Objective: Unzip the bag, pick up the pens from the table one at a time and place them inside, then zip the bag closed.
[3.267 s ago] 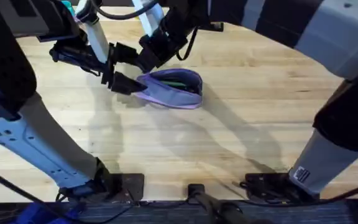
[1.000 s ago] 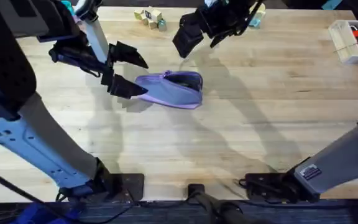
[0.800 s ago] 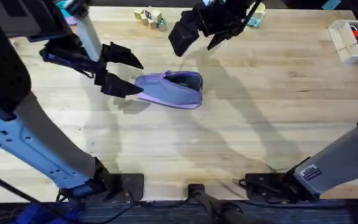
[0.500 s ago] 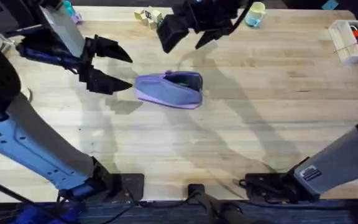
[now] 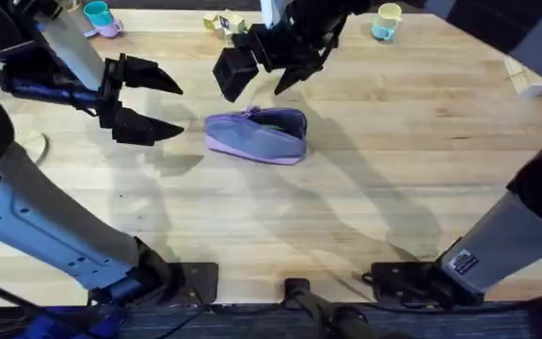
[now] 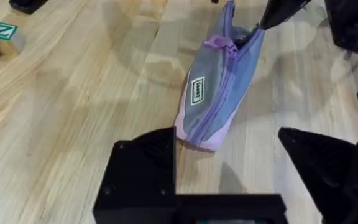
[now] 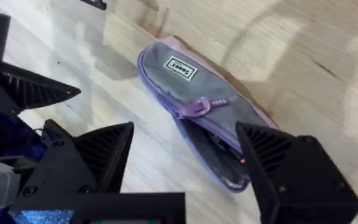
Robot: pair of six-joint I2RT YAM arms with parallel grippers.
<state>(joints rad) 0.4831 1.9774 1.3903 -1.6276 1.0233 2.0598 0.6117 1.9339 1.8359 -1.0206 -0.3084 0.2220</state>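
The lavender bag (image 5: 257,137) lies on the table (image 5: 365,188) at centre, its zipper on top with the pull (image 7: 197,106) partway along. One end of the zipper gapes open, dark inside. The pens are hidden. My left gripper (image 5: 153,102) is open, a short way left of the bag's end and apart from it; the left wrist view shows the bag (image 6: 219,93) just beyond its fingers (image 6: 145,165). My right gripper (image 5: 260,77) hangs open above the bag's far side, and in its wrist view the bag (image 7: 185,78) lies between the spread fingers (image 7: 98,149).
Small wooden blocks (image 5: 222,23) and two cups (image 5: 97,14) (image 5: 384,19) stand along the far edge. A white box (image 5: 520,75) peeks out at the right behind the right arm. A pale round object (image 5: 31,146) sits at the left edge.
The left gripper has pulled back leftward from the bag's end. The right gripper, lifted off the zipper earlier, has drifted left and now sits over the bag's far side. The bag has stayed put.
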